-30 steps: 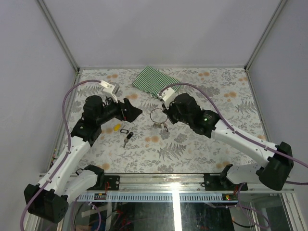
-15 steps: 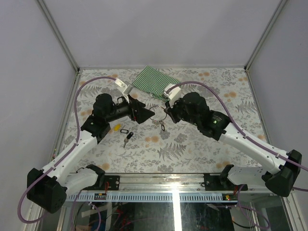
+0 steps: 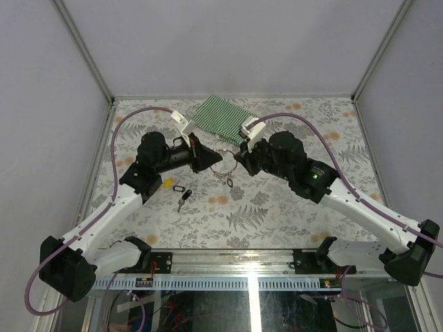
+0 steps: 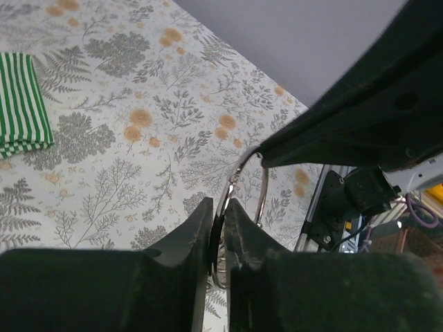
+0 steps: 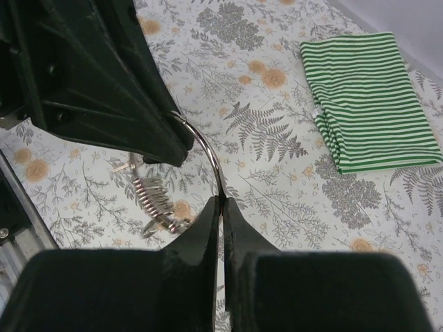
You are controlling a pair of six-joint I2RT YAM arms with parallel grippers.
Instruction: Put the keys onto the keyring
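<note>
The keyring [image 5: 212, 153] is held clear of the tabletop [image 3: 291, 207], over its middle and somewhat toward the far edge, and is gripped from both sides. The left end effector [image 4: 220, 211] is drawn narrow, with the wire of the large ring pinched between its fingertips. The right end effector [image 5: 220, 204] is likewise closed on the same ring at the opposite side of the loop. A bunch of smaller rings [image 5: 156, 197] hangs below the large ring.

Neither key has been threaded yet. The yellow-tagged key [image 3: 167, 183] and the black-tagged key [image 3: 183, 200] lie on the tabletop toward its left edge, close together, nearer the near edge than the raised ring and apart from it. A green-and-white striped cloth [image 3: 223, 116] lies at the far edge and plays no part.

The step in hand is judged to be the securing of the ring in a two-sided hold, in preparation for threading. For the next move, the ring would have to be kept steady by one end effector while the other is freed, lowered to a key and closed on it. The hole of that key would then have to be brought to the split end of the wire. Whether the coil is already parted cannot be told from these views.
</note>
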